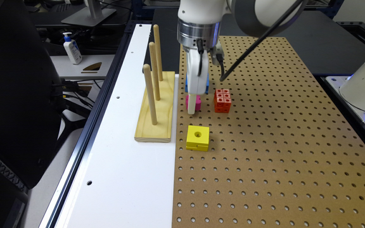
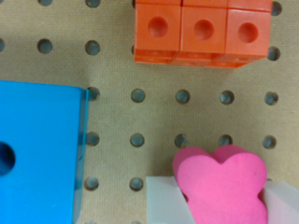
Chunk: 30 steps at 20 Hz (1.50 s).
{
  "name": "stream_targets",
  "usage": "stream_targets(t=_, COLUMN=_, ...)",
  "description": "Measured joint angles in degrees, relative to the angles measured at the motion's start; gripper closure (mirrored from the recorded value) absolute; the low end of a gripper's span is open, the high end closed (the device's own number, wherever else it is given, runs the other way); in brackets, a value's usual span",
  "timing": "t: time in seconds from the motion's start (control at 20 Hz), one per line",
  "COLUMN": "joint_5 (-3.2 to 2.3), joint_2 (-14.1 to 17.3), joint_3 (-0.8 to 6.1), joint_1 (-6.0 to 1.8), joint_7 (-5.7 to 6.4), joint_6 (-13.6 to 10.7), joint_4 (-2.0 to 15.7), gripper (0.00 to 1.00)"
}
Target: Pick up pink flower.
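The pink flower [image 2: 219,186] is a small magenta block with a lobed outline, lying on the brown pegboard [image 1: 265,142]. My gripper [image 2: 222,205] has come straight down over it. The white fingers [image 2: 163,200] press against two opposite sides of the block with no gap showing. In the exterior view the gripper [image 1: 192,107] reaches down to the board, and the pink flower [image 1: 197,103] peeks out behind it, seemingly still resting on the board.
An orange studded cube [image 1: 222,100] stands just to the exterior view's right of the flower. A blue block [image 2: 37,154] sits behind the gripper, and a yellow block [image 1: 197,137] sits nearer the camera. A wooden base with three pegs [image 1: 155,107] stands on the white strip.
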Motion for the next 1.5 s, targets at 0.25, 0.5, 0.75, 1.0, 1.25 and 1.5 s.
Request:
stream_targets(t=0.25, joint_5=0.0, joint_2=-2.7, joint_3=0.0, joint_1=-0.02, joint_7=0.0, joint_6=-2.8, joint_4=-0.33, gripper=1.0)
stream_targets(t=0.5, joint_5=0.0, joint_2=-4.1, joint_3=0.0, joint_1=-0.03, joint_7=0.0, joint_6=-3.7, joint_4=-0.44, gripper=1.0)
stream_targets(t=0.75, joint_5=0.0, joint_2=-8.1, joint_3=0.0, joint_1=-0.04, joint_7=0.0, joint_6=-7.8, joint_4=-0.51, gripper=1.0)
stream_targets(t=1.0, joint_5=0.0, joint_2=-8.9, joint_3=0.0, joint_1=-0.05, joint_7=0.0, joint_6=-8.1, joint_4=-0.51, gripper=1.0)
stream_targets(t=1.25, joint_5=0.0, joint_2=-14.6, joint_3=0.01, joint_1=-0.08, joint_7=0.05, joint_6=-13.4, joint_4=-0.48, gripper=1.0)
stream_targets(t=1.5, joint_5=0.0, joint_2=-16.3, joint_3=0.01, joint_1=-0.12, joint_7=0.07, joint_6=-15.2, joint_4=-0.49, gripper=1.0)
